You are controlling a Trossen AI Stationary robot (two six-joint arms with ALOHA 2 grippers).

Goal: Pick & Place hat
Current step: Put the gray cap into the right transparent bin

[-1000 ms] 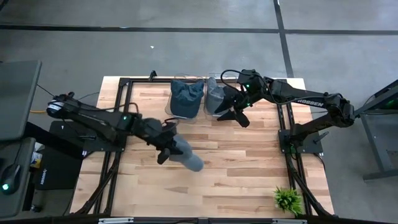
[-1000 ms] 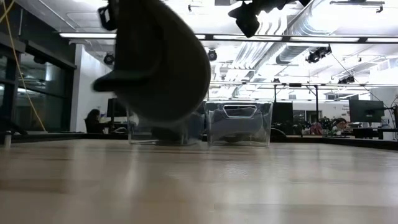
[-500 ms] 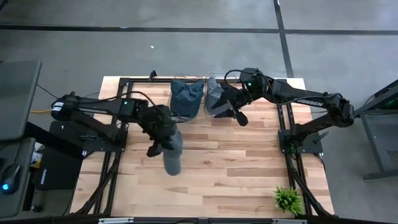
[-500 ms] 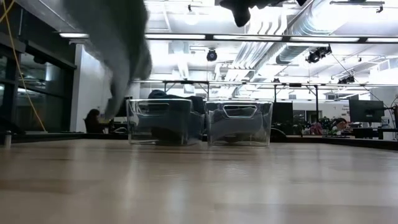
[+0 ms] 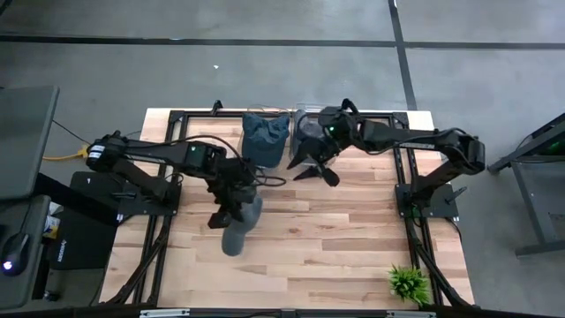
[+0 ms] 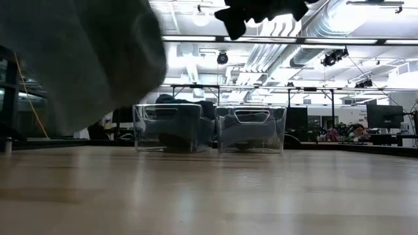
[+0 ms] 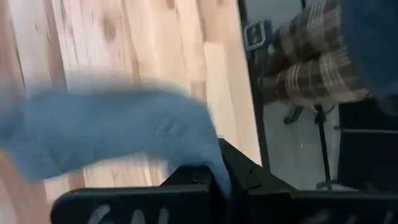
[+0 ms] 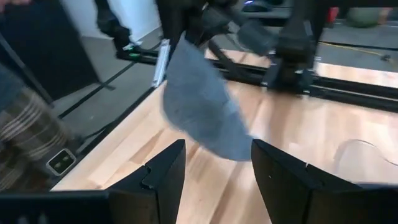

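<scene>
My left pincer (image 5: pixel 231 212) grips the grey hat (image 5: pixel 238 231) aloft over the surface (image 5: pixel 353 247), right pincer (image 5: pixel 313 168) gaping by the bins (image 6: pixel 212 128); I'd carry it steadily to a bin before releasing.

From overhead I find even, moderately bright light on the desk (image 5: pixel 335 230), with only soft shadows beneath the arms. At desk height, ceiling strip lights (image 6: pixel 281 40) glare strongly and everything hanging above the desk reads as silhouette. The hat (image 6: pixel 78 59) fills the corner as a defocused grey mass. Just ahead of the left claw (image 7: pixel 217 180) the hat is motion-smeared; ahead of the right claw (image 8: pixel 217 168) I note mild blur.
</scene>
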